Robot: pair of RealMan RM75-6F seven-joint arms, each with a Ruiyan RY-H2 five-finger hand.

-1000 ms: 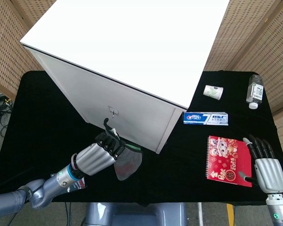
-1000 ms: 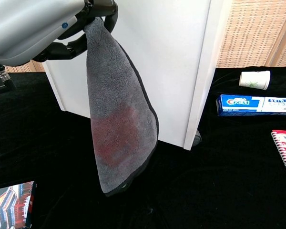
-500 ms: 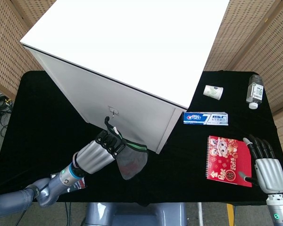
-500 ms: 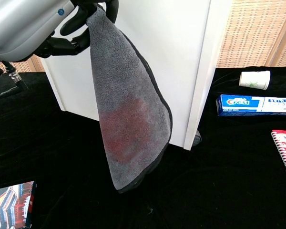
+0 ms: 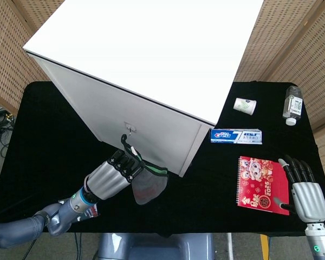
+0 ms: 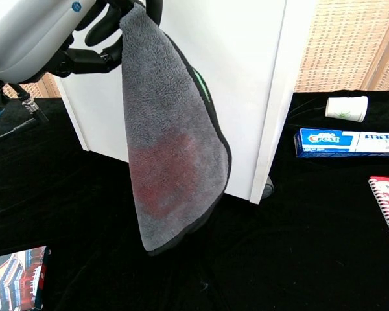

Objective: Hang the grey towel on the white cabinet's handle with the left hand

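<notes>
My left hand (image 5: pixel 112 177) grips the top edge of the grey towel (image 5: pixel 149 186), which hangs down in front of the white cabinet (image 5: pixel 146 59). In the chest view the towel (image 6: pixel 168 149) drapes from the hand (image 6: pixel 45 35) at the top left, covering much of the cabinet's front (image 6: pixel 246 78). The cabinet's small silver handle (image 5: pixel 125 145) sticks out just above my left hand's fingers. My right hand (image 5: pixel 306 189) rests open at the table's right edge, holding nothing.
On the black table (image 5: pixel 49 135) lie a red notebook (image 5: pixel 262 186), a toothpaste box (image 5: pixel 236 136), a paper cup (image 5: pixel 245 105) and a water bottle (image 5: pixel 293 105). A red booklet (image 6: pixel 16 275) lies at the near left.
The towel swung right and then back a little, and my left hand rose slightly toward the handle. The right hand stayed still.
</notes>
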